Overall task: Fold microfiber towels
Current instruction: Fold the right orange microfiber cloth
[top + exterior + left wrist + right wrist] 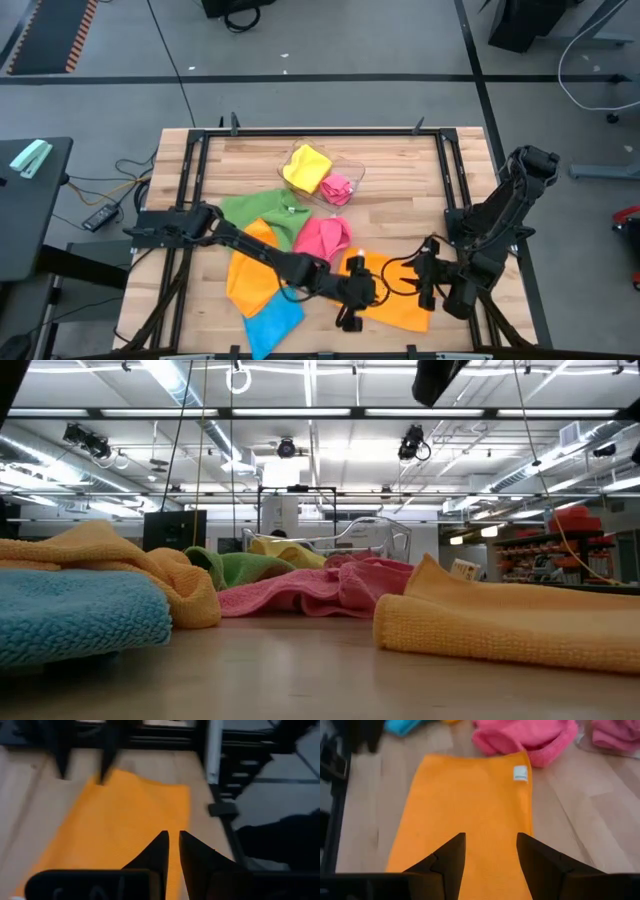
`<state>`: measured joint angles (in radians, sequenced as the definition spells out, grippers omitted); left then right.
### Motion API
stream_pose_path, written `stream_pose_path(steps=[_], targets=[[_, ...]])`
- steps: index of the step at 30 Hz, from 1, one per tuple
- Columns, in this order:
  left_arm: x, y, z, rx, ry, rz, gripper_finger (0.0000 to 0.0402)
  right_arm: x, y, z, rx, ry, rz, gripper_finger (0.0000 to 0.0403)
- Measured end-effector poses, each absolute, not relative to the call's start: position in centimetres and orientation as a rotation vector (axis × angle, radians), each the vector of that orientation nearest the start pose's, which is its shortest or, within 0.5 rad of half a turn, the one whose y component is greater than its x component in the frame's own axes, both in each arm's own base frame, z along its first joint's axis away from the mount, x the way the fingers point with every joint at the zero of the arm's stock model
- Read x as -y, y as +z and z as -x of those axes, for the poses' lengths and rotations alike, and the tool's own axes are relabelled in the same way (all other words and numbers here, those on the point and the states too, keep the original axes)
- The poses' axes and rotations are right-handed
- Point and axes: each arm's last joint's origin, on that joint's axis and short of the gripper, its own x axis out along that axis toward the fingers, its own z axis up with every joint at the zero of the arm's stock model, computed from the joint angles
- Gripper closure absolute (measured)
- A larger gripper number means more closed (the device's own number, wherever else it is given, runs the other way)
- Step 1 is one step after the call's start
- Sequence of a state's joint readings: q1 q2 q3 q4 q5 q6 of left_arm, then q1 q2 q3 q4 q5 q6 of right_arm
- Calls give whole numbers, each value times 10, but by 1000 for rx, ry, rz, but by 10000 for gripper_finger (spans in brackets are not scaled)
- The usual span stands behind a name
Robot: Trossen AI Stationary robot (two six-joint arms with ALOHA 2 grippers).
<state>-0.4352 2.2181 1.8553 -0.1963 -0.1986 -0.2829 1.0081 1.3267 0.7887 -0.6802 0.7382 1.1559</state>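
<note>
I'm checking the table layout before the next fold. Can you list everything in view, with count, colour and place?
orange towel being worked: one, orange, flat at the table's front right, between both grippers
other orange towel: one, orange, front left, under the left arm
blue towel: one, blue, front edge, left of centre
green towel: one, green, centre left
pink towel: one, pink, table centre
clear tray: one, transparent, at the back, holding a yellow towel and a second pink towel
table: one, light wood, dark frame
left gripper: one, dark, over the worked towel's left edge, fingers nearly together
right gripper: one, dark, over its right part, fingers apart
</note>
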Motion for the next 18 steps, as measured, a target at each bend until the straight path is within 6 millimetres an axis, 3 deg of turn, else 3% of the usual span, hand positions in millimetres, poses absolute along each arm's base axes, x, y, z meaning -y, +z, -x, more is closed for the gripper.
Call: stream_pose_path(steps=[8,18], targets=[[266,233,-435,-516,-139,-17,355,-192,203,-142,-674,-232,-325,217],[280,233,-425,-492,-63,-46,361,-220,169,-138,-692,-218,-289,217]])
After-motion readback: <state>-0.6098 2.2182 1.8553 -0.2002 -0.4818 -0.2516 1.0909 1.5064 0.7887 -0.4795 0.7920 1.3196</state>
